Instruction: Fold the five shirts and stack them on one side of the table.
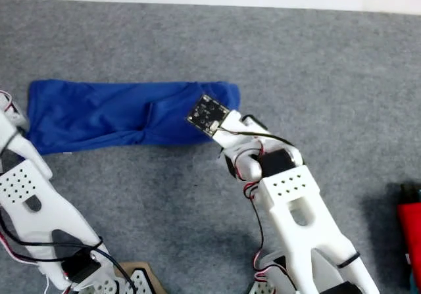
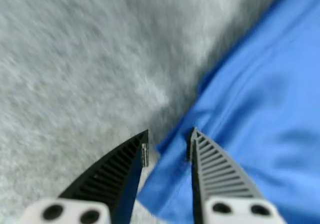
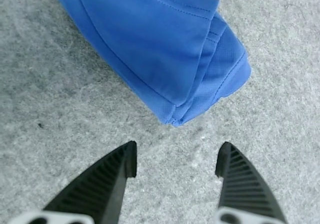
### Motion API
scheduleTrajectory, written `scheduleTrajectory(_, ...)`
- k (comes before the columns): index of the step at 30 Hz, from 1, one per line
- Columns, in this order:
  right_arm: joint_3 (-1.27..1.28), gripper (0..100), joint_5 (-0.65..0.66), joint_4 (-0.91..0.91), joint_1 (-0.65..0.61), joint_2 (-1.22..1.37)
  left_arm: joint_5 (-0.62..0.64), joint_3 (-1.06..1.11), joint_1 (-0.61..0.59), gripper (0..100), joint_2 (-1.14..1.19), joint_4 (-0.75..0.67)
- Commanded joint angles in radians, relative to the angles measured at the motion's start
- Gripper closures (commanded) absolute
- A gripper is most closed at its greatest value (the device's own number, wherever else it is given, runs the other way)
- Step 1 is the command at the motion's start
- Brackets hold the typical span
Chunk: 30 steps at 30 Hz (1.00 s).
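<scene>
Clearly, we see one blue shirt (image 1: 118,113) lying on the grey, felt-like table (image 1: 316,64). It is folded lengthwise into a long band across the upper left of the high view. Its left end reaches almost to the frame's left edge and its right end stops just right of centre. A crease puckers the cloth near the middle of the band.

From the lower left corner the left arm (image 1: 33,195) rises along the left edge, with its wrist beside the shirt's left end. In its wrist view we find the left gripper (image 2: 169,141) with its fingers apart. An edge of the blue shirt (image 2: 260,83) runs into the gap between them, and one finger lies over the cloth while the other is over bare table. We cannot tell whether the tips press on the fabric.

The right arm (image 1: 289,195) comes up from the bottom centre of the high view, and a small dark circuit board (image 1: 209,115) on its wrist sits over the shirt's right end. In its wrist view the right gripper (image 3: 177,154) is spread wide over bare table, holding nothing. The shirt's folded corner (image 3: 160,43) lies just beyond the fingertips, apart from them.

At the right edge of the high view, well apart from the shirt, we see a red thing (image 1: 411,231) cut off by the frame.
</scene>
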Motion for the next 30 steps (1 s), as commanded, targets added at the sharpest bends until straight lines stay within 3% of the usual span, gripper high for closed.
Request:
scheduleTrajectory(1, -0.005, 74.3, 0.018, -0.016, -0.012, -0.036, -0.040, 0.240, -0.007, 85, -0.245, 0.011)
scheduleTrajectory(5, -0.001, 74.3, 0.018, -0.015, -0.012, -0.039, -0.043, 0.389, -0.010, 85, -0.361, 0.006)
scheduleTrajectory(12, 0.013, 74.3, 0.018, 0.008, -0.012, -0.041, -0.041, 0.601, -0.031, 85, -0.364, -0.204)
scheduleTrajectory(21, 0.015, 74.3, 0.020, 0.013, -0.015, -0.041, -0.037, 0.664, -0.031, 85, -0.363, -0.390)
scheduleTrajectory(24, 0.016, 74.3, 0.020, 0.027, -0.027, -0.041, 0.031, 0.668, -0.030, 85, -0.361, -0.440)
scheduleTrajectory(30, 0.013, 74.3, 0.020, 0.064, -0.050, -0.041, 0.040, 0.776, 0.039, 86, -0.300, -0.546)
